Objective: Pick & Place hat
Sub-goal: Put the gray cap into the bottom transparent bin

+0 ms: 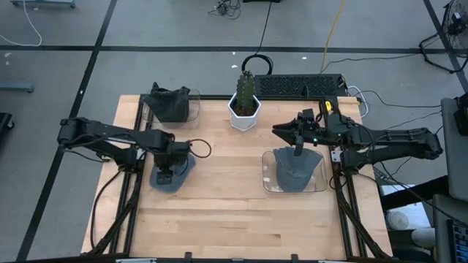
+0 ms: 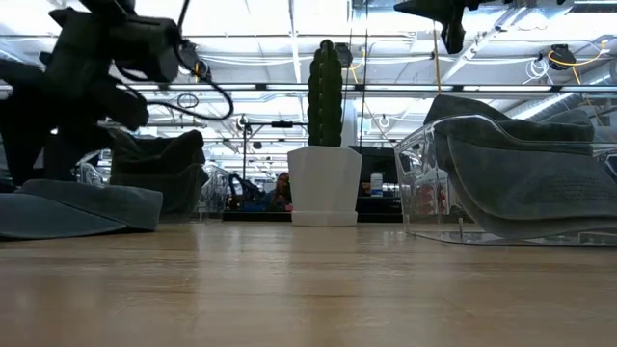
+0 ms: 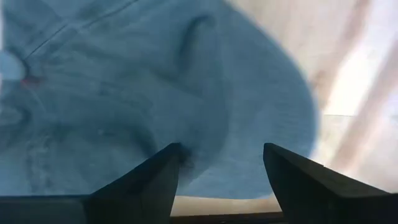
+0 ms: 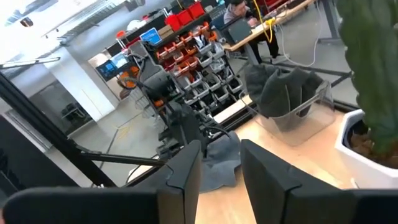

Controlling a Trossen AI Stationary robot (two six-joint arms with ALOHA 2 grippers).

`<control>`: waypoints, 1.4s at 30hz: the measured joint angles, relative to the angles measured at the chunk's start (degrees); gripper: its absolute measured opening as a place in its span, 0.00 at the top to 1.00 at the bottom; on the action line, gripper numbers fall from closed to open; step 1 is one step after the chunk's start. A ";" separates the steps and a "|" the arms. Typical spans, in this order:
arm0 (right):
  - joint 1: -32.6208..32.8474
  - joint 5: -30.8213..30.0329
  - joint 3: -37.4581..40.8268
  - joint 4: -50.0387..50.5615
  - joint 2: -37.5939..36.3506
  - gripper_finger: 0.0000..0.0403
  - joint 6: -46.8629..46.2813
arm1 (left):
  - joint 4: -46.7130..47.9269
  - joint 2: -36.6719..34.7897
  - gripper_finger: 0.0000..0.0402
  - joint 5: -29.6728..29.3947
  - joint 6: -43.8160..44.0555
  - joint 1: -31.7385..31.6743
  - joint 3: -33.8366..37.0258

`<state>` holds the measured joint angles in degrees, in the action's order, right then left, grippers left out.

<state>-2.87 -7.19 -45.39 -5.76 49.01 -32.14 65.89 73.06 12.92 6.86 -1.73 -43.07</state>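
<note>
We see the left gripper left of the cactus pot, fingers spread wide over a grey hat, gripping nothing. Right gripper parted, empty, above the hat in the clear tray.

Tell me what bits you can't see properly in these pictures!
- High view: the left claw hides part of the grey hat beneath it.
- Left wrist view: that hat is blurred and cut off by the edges.
- Low view: the clear bin blurs the hat inside it.
</note>
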 joint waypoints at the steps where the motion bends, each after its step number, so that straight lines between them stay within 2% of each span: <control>1: 0.22 0.15 0.00 0.00 0.00 0.75 -0.26 | 0.00 1.09 0.40 -1.13 0.36 0.01 0.01; 5: 1.95 1.48 0.00 -0.01 -0.32 0.75 -0.63 | -0.69 4.34 0.40 -4.47 0.82 -0.03 0.07; 9: 4.14 1.49 0.00 0.28 -0.84 0.75 -1.68 | -1.87 6.02 0.45 -1.31 2.89 -0.01 -0.26; 13: 6.03 1.51 0.00 1.34 -0.97 0.75 -3.29 | -3.99 6.26 0.61 1.74 7.96 0.02 -1.44; 19: 9.22 4.59 0.00 2.58 -1.26 0.75 -5.91 | -9.08 6.27 0.92 5.02 15.67 -0.01 -4.41; 21: 10.34 5.77 0.00 3.80 -1.40 0.75 -7.05 | -12.19 6.27 0.97 5.58 18.50 0.14 -5.94; 28: 14.02 5.35 0.00 5.59 -1.54 0.75 -8.99 | -26.22 8.02 0.94 3.49 24.34 2.98 -12.31; 33: 14.66 -0.38 0.00 5.10 -1.53 0.75 -9.63 | -27.25 13.97 0.98 5.36 24.07 4.42 -17.39; 42: 14.58 -2.01 0.00 3.64 -0.75 0.75 -9.31 | -29.56 26.08 0.90 4.98 21.35 6.58 -28.93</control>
<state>11.70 -9.19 -45.39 -2.12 48.26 -41.45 36.32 99.15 17.90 28.21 4.85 -72.00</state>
